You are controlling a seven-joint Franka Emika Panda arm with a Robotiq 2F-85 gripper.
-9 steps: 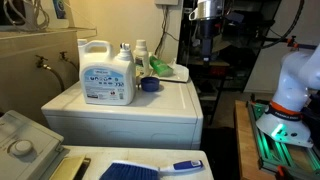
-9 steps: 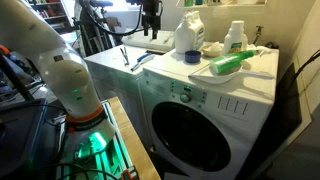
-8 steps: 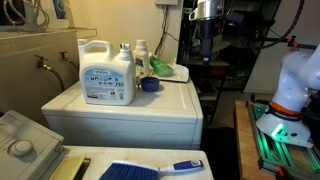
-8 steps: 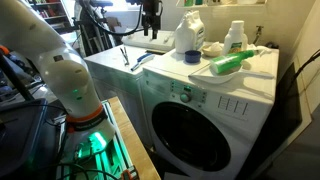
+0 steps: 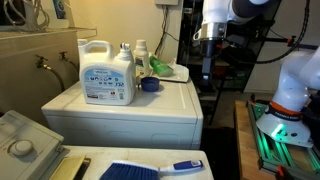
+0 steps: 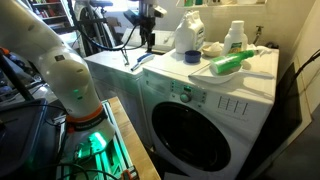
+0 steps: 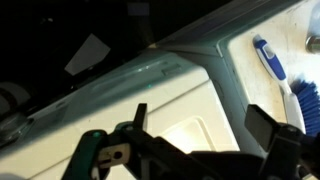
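Claw [image 7: 195, 112] agape, clearest in wrist view

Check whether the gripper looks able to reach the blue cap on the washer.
Probably yes: the open gripper hangs beside the washer, and nothing stands between it and the blue cap.

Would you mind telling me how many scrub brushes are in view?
1. The blue-handled brush lies flat on the white machine top in the foreground of an exterior view, and shows at the wrist view's right edge. Others may be hidden behind the detergent jug.
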